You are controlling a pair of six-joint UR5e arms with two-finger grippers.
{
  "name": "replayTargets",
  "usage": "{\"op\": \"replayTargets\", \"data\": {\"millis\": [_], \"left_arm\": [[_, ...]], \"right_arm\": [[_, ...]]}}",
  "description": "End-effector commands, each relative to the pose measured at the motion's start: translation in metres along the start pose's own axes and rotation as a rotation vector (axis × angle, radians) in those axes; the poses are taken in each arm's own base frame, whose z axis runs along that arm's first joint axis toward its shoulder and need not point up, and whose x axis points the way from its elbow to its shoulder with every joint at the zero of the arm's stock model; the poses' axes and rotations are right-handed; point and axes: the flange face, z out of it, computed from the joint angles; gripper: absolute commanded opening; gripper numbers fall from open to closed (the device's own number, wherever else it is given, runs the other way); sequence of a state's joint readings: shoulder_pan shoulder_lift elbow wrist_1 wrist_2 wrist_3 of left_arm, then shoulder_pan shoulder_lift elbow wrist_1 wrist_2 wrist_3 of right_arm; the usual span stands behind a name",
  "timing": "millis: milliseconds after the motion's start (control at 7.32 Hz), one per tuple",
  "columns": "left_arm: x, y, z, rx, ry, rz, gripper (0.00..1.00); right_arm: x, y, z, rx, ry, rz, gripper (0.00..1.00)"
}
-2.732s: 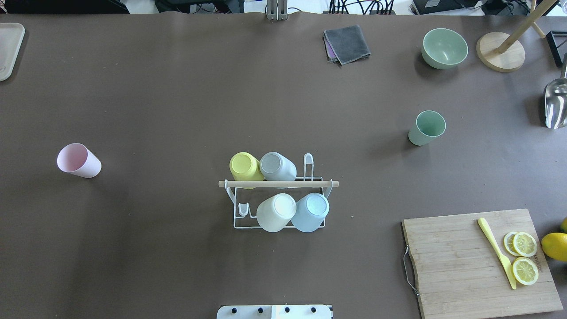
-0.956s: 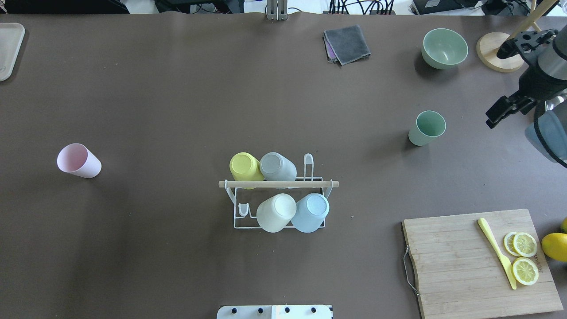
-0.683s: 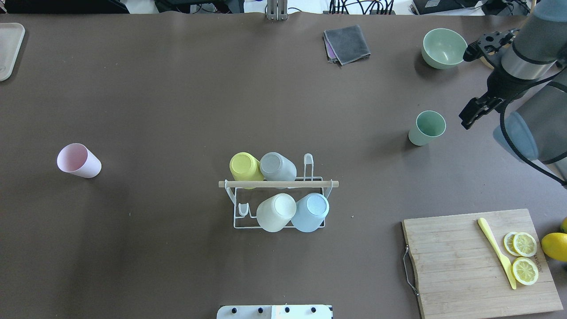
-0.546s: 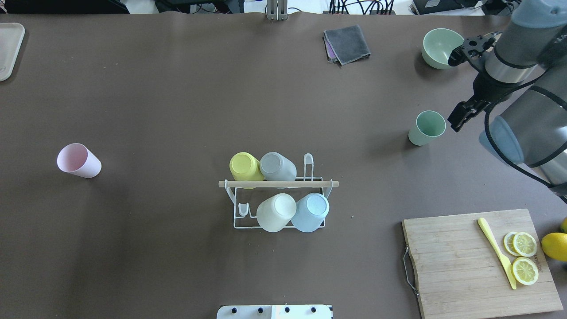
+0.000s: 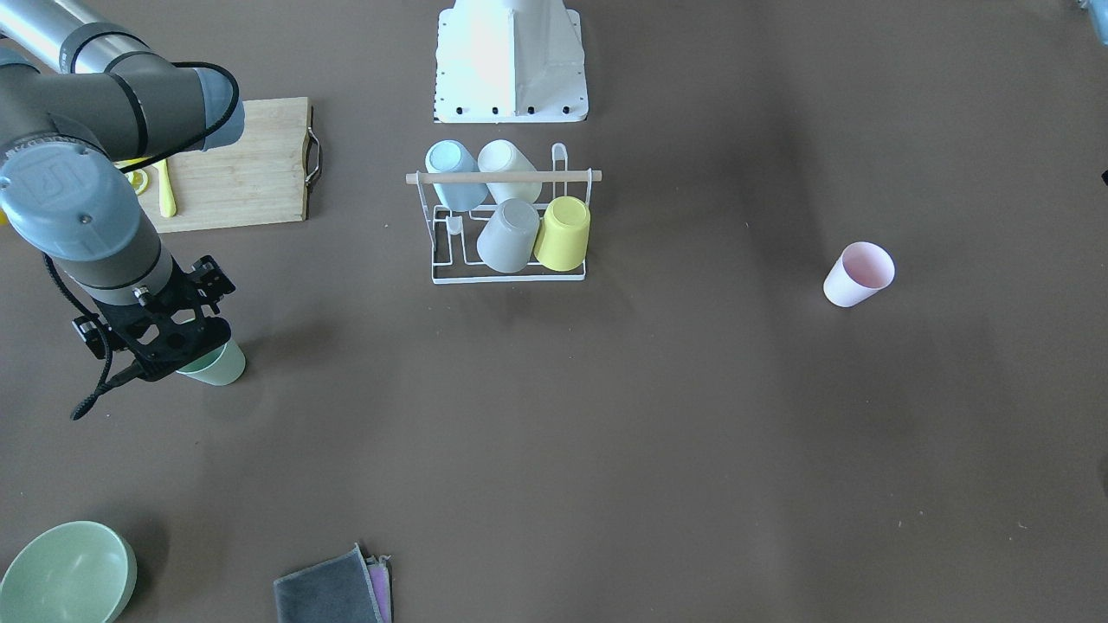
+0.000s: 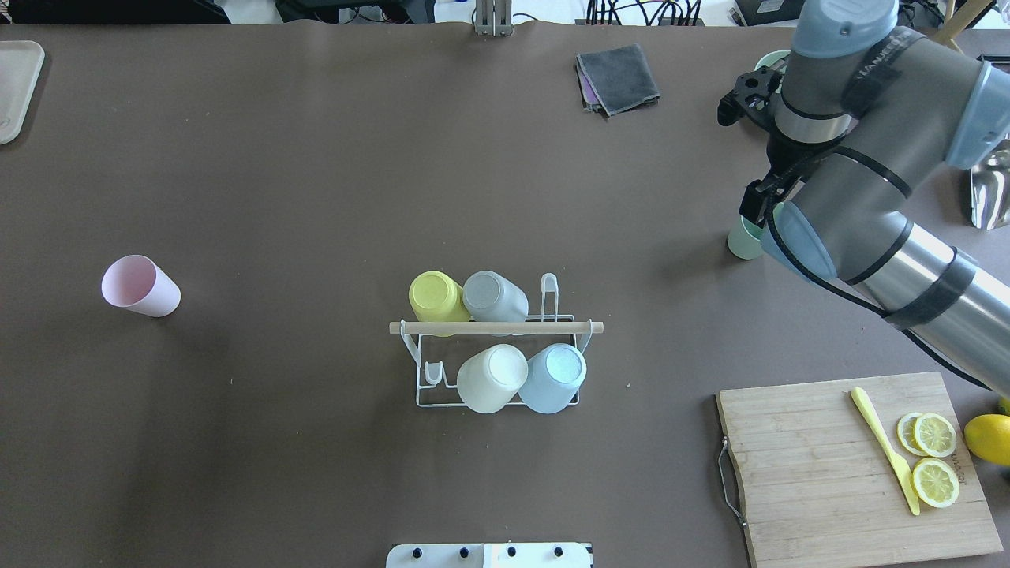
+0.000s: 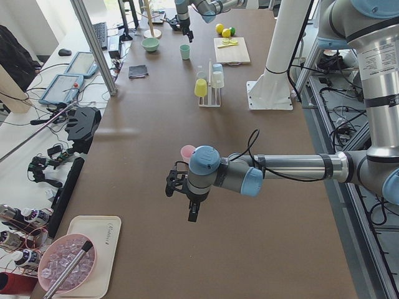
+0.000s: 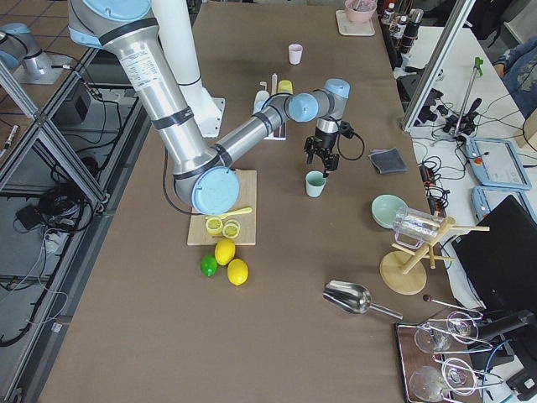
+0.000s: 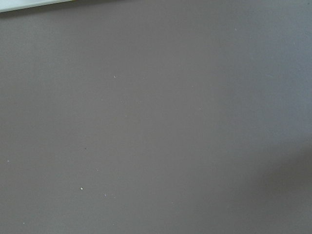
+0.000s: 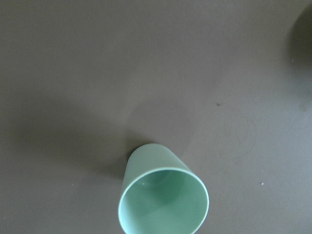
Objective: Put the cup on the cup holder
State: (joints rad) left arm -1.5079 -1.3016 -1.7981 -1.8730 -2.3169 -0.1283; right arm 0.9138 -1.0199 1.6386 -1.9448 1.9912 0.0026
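Observation:
The cup holder (image 6: pixel 495 327), a white wire rack with a wooden rod, stands mid-table and also shows in the front view (image 5: pixel 502 176). It carries yellow, grey, cream and blue cups upside down. A green cup (image 10: pixel 163 200) stands upright at the right (image 5: pixel 216 368), mostly hidden under my right arm in the overhead view (image 6: pixel 740 241). My right gripper (image 5: pixel 173 342) hangs just above it, empty; its fingers look spread in the exterior right view (image 8: pixel 321 161). A pink cup (image 6: pixel 140 285) stands at the left. My left gripper (image 7: pixel 192 208) hovers near the pink cup; it is open.
A cutting board (image 6: pixel 821 465) with lemon slices and a yellow knife lies front right. A green bowl (image 5: pixel 65 571), a grey cloth (image 6: pixel 618 77) and a metal scoop (image 6: pixel 990 185) lie at the far right. The left wrist view shows only bare table.
My right arm has come in from the right edge and swung left until its gripper is over the green cup. The cups and the holder have not moved.

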Motion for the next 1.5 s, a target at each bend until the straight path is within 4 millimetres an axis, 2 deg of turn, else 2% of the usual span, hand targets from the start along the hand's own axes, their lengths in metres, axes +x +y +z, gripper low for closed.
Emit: {"op": "replayTargets", "data": {"millis": [0,273,410,546,683,820,1093,1230,1366], "left_arm": [[0.000,0.000,0.000,0.000,-0.001,0.001,0.99],[0.003,-0.003,-0.003,0.007,0.002,0.007,0.99],[0.004,-0.002,-0.004,0.008,0.002,0.007,0.99],[0.001,-0.001,-0.001,0.001,0.001,0.002,0.99],[0.001,-0.001,-0.001,0.000,0.001,0.000,0.99],[0.001,0.000,-0.001,-0.001,0.001,-0.001,0.99],[0.002,-0.001,-0.001,0.001,0.001,0.001,0.99],[0.001,-0.001,0.000,-0.002,0.001,0.000,0.99],[0.014,-0.007,0.010,-0.025,0.005,0.031,0.99]], "right_arm": [[-0.020,-0.063,-0.006,-0.069,0.090,-0.124,1.00],[-0.020,-0.096,0.003,-0.139,0.137,-0.248,1.00],[-0.034,-0.104,0.011,-0.202,0.162,-0.283,1.00],[-0.052,-0.104,0.016,-0.260,0.179,-0.308,1.00],[-0.061,-0.100,0.024,-0.304,0.168,-0.339,1.00],[-0.062,-0.098,0.030,-0.331,0.168,-0.392,1.00],[-0.049,-0.098,0.054,-0.411,0.162,-0.538,1.00],[-0.056,-0.098,0.064,-0.440,0.181,-0.591,1.00],[-0.068,-0.098,0.072,-0.458,0.210,-0.623,1.00]]}}
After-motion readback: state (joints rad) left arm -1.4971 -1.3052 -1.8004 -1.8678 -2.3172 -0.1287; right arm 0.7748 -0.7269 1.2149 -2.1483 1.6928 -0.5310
